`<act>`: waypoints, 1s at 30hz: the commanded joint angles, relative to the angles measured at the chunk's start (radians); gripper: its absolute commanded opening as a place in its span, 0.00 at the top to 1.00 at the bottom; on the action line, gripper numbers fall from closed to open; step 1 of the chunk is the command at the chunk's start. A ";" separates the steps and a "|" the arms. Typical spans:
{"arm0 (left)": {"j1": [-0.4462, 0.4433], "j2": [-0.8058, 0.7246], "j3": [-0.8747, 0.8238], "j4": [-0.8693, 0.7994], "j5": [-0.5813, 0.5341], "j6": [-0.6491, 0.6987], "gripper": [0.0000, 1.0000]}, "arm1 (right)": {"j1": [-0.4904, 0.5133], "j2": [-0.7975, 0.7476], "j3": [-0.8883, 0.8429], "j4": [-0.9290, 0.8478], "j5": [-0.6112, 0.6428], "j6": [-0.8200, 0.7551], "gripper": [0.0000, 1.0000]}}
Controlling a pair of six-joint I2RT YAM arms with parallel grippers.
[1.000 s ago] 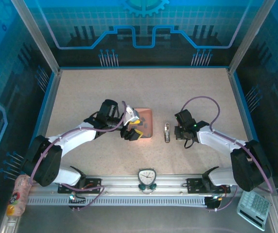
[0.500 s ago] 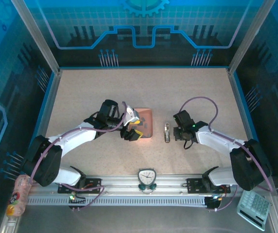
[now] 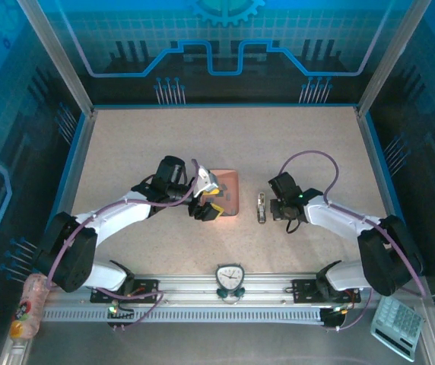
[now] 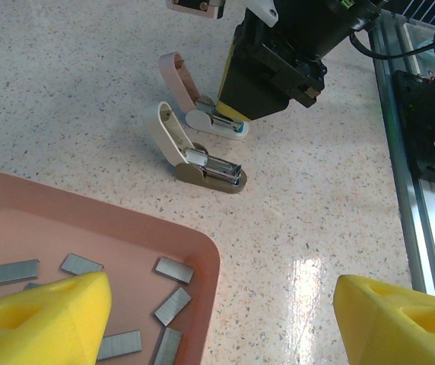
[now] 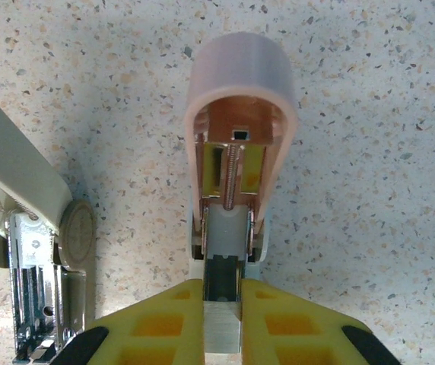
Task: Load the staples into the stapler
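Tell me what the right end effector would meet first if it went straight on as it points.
The pink stapler: the right end effector, shut on a staple strip, points into its open magazine, apparently almost touching it, though depth is unclear.

2 staplers [image 4: 196, 158]; 1 pink tray [image 4: 202, 255]; at least 6 staple strips [image 4: 173, 269].

left gripper [image 3: 207, 205] hangs over the near left edge of the pink tray [image 3: 230, 182]; right gripper [image 3: 273, 207] sits right against the stapler [image 3: 261, 207] on the speckled table [image 3: 225, 137].
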 commanded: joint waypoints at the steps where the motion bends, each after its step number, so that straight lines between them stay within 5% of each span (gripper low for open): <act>1: -0.008 0.008 0.027 -0.019 -0.001 0.032 0.22 | 0.014 0.015 0.023 -0.040 0.004 0.021 0.81; 17: -0.009 0.006 0.026 -0.021 -0.001 0.034 0.22 | 0.008 -0.077 0.079 -0.098 -0.002 0.032 0.75; 30: -0.014 0.008 0.027 -0.021 0.000 0.034 0.22 | -0.096 -0.043 0.054 -0.094 -0.174 0.101 0.71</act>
